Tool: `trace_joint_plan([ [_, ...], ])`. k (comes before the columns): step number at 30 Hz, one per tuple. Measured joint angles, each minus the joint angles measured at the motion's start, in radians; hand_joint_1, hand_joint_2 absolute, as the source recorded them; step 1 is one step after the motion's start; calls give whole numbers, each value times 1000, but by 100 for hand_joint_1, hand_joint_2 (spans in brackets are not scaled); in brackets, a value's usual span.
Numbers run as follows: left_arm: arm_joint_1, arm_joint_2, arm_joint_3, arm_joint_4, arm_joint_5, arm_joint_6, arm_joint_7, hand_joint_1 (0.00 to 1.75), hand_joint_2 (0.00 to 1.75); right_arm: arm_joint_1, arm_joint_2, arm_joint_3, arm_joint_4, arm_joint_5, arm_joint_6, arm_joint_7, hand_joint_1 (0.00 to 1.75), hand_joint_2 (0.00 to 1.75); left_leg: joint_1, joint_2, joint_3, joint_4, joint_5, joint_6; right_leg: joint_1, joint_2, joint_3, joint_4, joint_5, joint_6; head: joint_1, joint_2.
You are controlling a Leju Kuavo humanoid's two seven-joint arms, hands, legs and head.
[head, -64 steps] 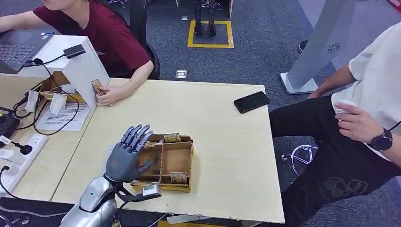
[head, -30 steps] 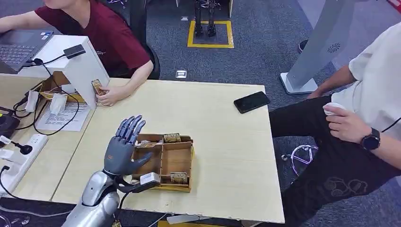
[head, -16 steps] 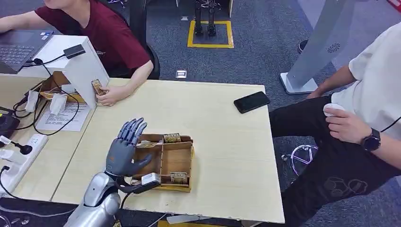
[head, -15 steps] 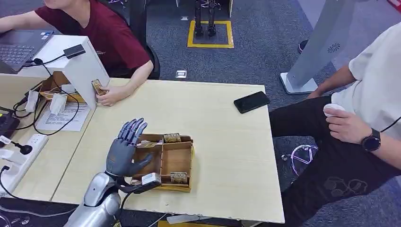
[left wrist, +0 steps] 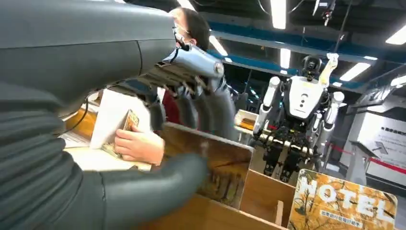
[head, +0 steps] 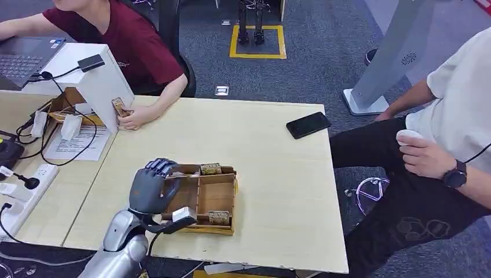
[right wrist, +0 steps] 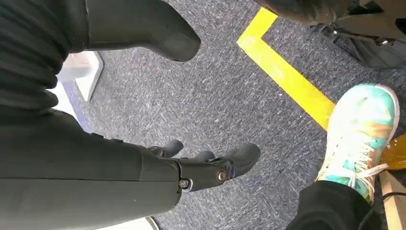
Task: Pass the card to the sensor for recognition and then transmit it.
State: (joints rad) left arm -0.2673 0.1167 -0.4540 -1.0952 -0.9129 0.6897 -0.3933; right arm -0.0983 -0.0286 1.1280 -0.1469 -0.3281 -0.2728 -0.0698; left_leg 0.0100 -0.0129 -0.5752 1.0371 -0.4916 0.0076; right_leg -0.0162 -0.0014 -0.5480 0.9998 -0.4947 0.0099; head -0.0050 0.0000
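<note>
fingers (head: 157, 167) curled down over card (head: 176, 176).

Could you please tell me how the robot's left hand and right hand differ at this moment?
The left hand is raised over the wooden box on the table, while the right hand hangs low above grey carpet. The left hand's fingers curl above the box's left edge; the right hand's fingers are loosely bent in free air. Neither plainly holds a card.
</note>
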Motion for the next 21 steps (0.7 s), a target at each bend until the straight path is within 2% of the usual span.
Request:
trace_joint_plan([
  [14, -3, 1, 0, 6, 28, -9, -4, 175, 175, -1, 0, 0, 0, -7, -6, -12, 0, 175, 0, 0, 0, 0, 0, 0, 0, 0, 0, 0, 0, 0, 0, 0],
  [21, -3, 2, 1, -4, 133, -39, -31, 175, 175, -1, 0, 0, 0, -12, -16, -16, 0, 175, 0, 0, 0, 0, 0, 0, 0, 0, 0, 0, 0, 0, 0, 0],
])
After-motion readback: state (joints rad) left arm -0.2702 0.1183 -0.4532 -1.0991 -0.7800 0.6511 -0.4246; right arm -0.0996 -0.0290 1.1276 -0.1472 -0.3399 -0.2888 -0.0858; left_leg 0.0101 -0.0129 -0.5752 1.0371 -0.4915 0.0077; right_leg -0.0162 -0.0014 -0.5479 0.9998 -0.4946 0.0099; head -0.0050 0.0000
